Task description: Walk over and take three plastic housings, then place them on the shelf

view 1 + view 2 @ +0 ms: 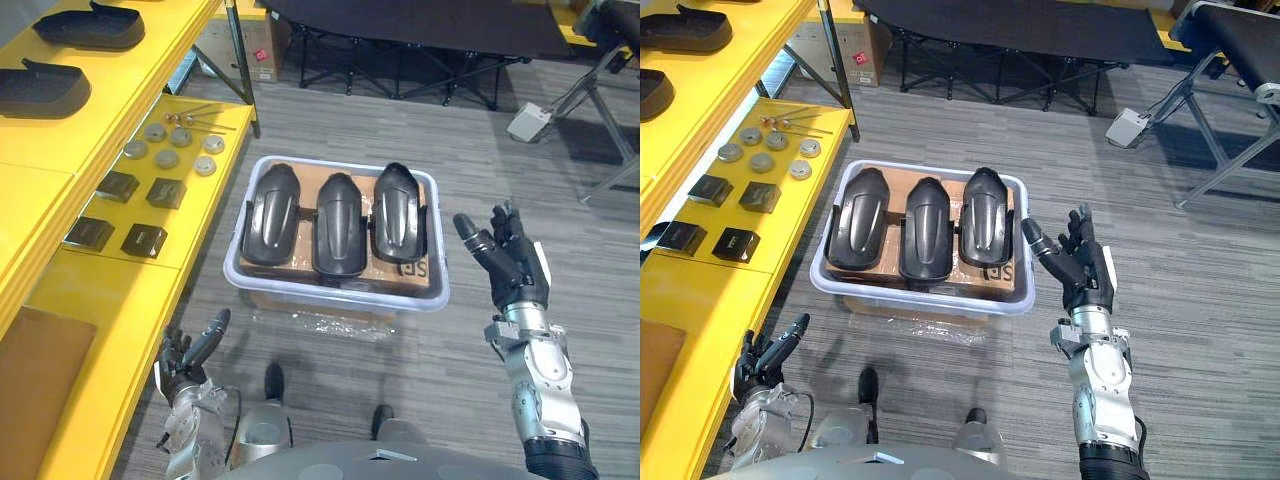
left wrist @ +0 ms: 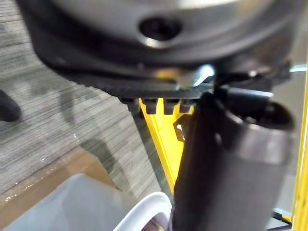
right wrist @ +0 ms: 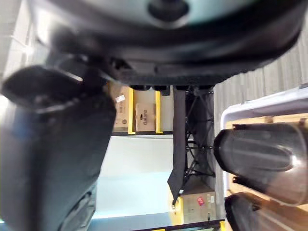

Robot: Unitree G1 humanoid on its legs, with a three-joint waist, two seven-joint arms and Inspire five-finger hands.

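Grey carpet floor (image 1: pixel 480 180), robot stands square-on to the load. Far left of frame: yellow shelf (image 1: pixel 60 150), the drop-off. Its upper tier at top left carries two dark shells (image 1: pixel 90 25) that look much like the ones to be fetched. The lower tier holds round metal discs (image 1: pixel 167 158) and small black blocks (image 1: pixel 118 185) laid in rows, so I'd guess that stretch is taken and the bare yellow beside the shells is the target. Left hand (image 1: pixel 190 352) hangs low at lower left, close beside the shelf edge, fingers relaxed, nothing in it. Parked out of the way, I'd say.

Centre frame: clear plastic tub (image 1: pixel 330 292) on a cardboard box, lined with cardboard (image 1: pixel 405 270). Three housings lie on it side by side, domed face up, long axis running away from the robot: left housing (image 1: pixel 272 215), middle housing (image 1: pixel 338 225), right housing (image 1: pixel 397 212). Touching or just apart, can't tell. Laid like that, each should lift out from above without disturbing its neighbour. None taken yet, so the first pick hasn't begun.

Right of the tub: right hand (image 1: pixel 515 265) raised, fingers straight and spread, palm turned toward the tub, just beside the right rim and clear of it. Empty. Reads as a pre-reach pose for the right housing, the nearest one; the right wrist view looks along that housing's end.

Top of frame: black folding table (image 1: pixel 400 20), well apart, not involved.
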